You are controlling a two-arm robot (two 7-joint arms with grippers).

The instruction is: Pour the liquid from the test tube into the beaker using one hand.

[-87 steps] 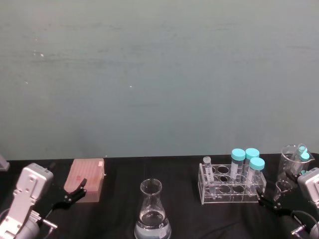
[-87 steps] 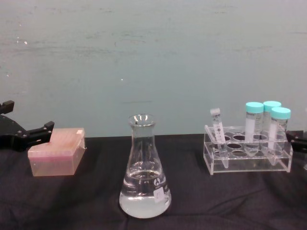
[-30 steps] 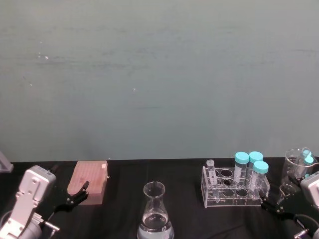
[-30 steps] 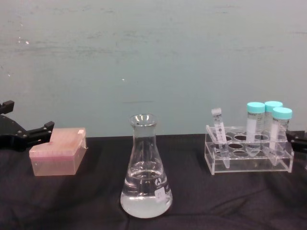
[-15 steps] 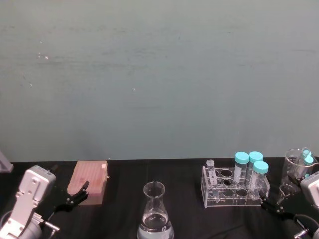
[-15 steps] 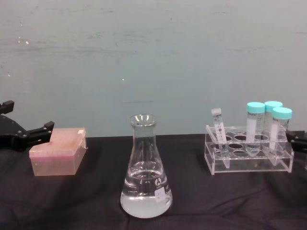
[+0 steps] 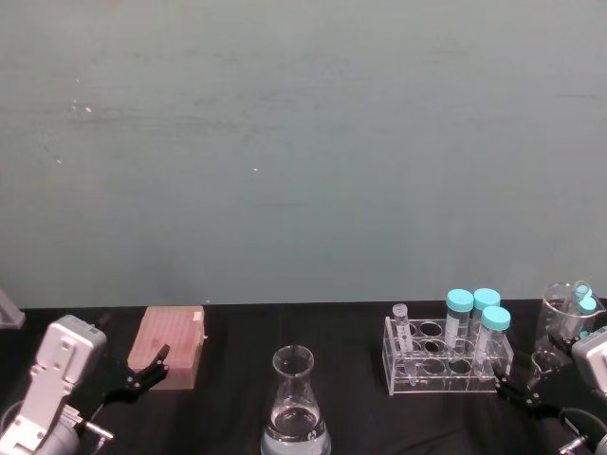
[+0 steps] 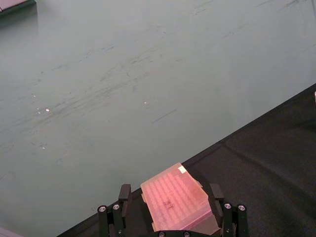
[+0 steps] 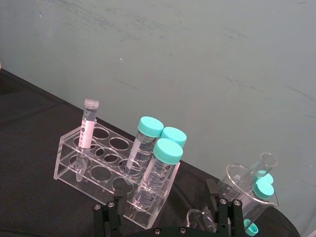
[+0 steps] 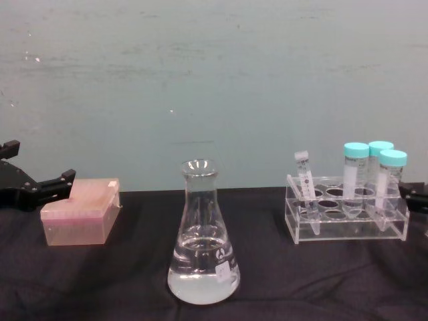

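Observation:
The test tube (image 7: pixel 401 327) leans in the left end of a clear rack (image 7: pixel 439 375), with a little clear liquid near its tip. It is also visible in the chest view (image 10: pixel 304 182) and the right wrist view (image 9: pixel 87 131). The beaker (image 10: pixel 202 241) is a conical flask partly filled with clear liquid, standing at front centre (image 7: pixel 295 403). My right gripper (image 7: pixel 517 389) is open and low, just right of the rack (image 9: pixel 69 163), holding nothing (image 9: pixel 165 207). My left gripper (image 7: pixel 142 373) is open at the far left (image 8: pixel 170 195).
A pink tip box (image 10: pixel 79 214) lies just ahead of the left gripper (image 10: pixel 47 187). Three teal-capped tubes (image 10: pixel 374 167) stand in the rack's right end. A glass beaker (image 7: pixel 564 313) holding teal-capped tubes sits at the far right. Black cloth covers the table, with a teal wall behind.
The head view has shifted slightly since the earliest frame. The tube, flask and both grippers hold the same places.

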